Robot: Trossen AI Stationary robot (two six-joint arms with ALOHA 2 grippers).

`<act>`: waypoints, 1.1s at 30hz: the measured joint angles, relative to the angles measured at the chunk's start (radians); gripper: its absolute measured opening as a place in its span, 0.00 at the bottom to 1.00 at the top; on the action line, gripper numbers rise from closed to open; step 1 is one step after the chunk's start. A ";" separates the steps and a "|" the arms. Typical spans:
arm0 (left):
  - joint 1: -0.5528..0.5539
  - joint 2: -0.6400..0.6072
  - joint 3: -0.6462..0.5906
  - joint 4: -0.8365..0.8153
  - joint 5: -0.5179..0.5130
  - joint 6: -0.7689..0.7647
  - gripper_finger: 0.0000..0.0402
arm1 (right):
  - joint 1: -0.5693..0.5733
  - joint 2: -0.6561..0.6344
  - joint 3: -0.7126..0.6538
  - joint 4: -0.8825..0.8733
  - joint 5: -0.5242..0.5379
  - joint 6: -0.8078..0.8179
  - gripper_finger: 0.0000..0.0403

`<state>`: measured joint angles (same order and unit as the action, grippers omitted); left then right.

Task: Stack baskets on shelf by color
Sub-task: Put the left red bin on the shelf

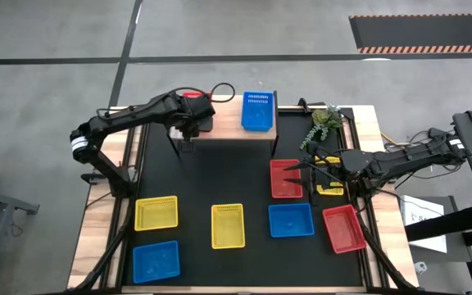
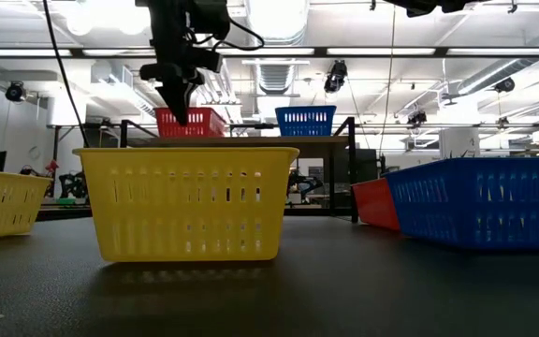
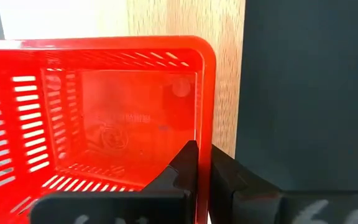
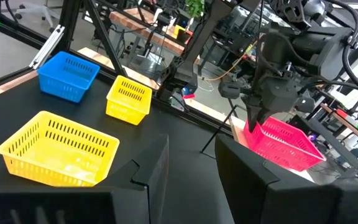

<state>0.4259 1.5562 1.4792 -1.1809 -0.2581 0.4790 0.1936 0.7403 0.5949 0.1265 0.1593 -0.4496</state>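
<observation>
On the shelf [image 1: 220, 124], the left pincer [image 3: 202, 163] is closed on the red basket's [image 3: 92, 118] rim, left of a blue basket [image 1: 257, 111]. Embossed writing on its floor is unreadable. The right pincer [image 4: 191, 163] hovers open, well right of the shelf.

In your high view, the left gripper [image 1: 188, 124] hides most of the red basket [image 1: 192, 97] on the shelf [image 1: 228, 123]; the right arm covers a yellow basket [image 1: 332, 189].
</observation>
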 joint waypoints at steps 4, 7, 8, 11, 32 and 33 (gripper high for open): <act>0.000 0.000 0.000 0.000 0.000 0.004 0.00 | 0.000 0.000 0.000 -0.007 0.000 -0.005 0.31; 0.000 0.000 0.000 0.000 0.000 0.004 0.01 | 0.000 0.000 0.000 -0.013 0.000 -0.007 0.31; 0.000 0.000 0.000 -0.001 0.000 0.004 0.02 | 0.000 0.000 0.000 -0.013 0.000 -0.007 0.31; 0.003 0.000 0.000 -0.001 0.000 0.003 0.08 | 0.000 0.000 0.000 -0.013 0.000 -0.007 0.31; 0.006 -0.027 0.019 -0.009 -0.013 0.003 0.24 | 0.000 0.000 0.000 -0.021 -0.001 -0.007 0.31; 0.006 -0.032 0.019 -0.009 -0.018 0.003 0.24 | 0.000 0.000 0.000 -0.021 -0.001 -0.007 0.31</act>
<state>0.4316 1.5239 1.4986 -1.1896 -0.2757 0.4816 0.1936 0.7403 0.5949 0.1052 0.1581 -0.4564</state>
